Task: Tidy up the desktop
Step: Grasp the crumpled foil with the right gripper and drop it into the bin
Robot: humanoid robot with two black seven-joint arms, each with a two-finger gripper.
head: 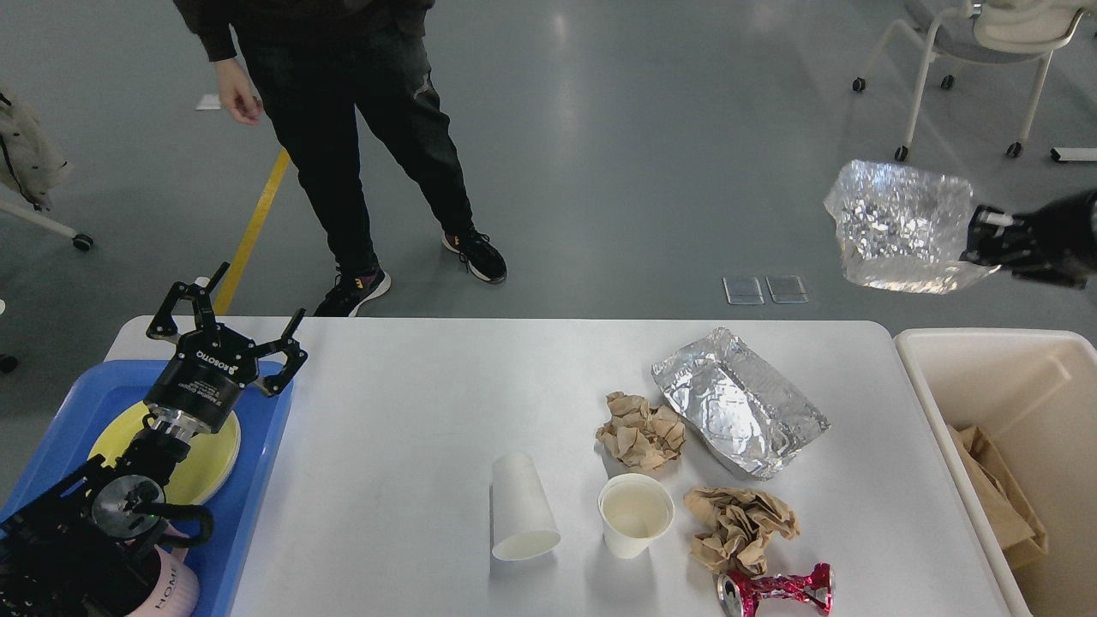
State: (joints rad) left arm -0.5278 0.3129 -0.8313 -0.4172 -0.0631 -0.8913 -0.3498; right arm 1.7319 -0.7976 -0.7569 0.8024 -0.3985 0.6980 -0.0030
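Observation:
The white desktop (403,403) holds a flattened foil tray (739,413), two crumpled brown paper balls (641,430) (739,524), a tipped white paper cup (519,509), an upright paper cup (636,514) and a crushed red can (776,590). High at the right, above the floor beyond the table, my right gripper (984,242) is shut on a crinkled foil container (900,224). My left gripper (224,315) stands open over the blue tray (257,480), holding nothing.
A cream bin (994,377) with brown paper inside stands off the table's right end. The blue tray carries a yellow plate (212,463) and a pink mug (168,590). A person (343,103) walks behind the table. A wheeled chair (968,51) is far right.

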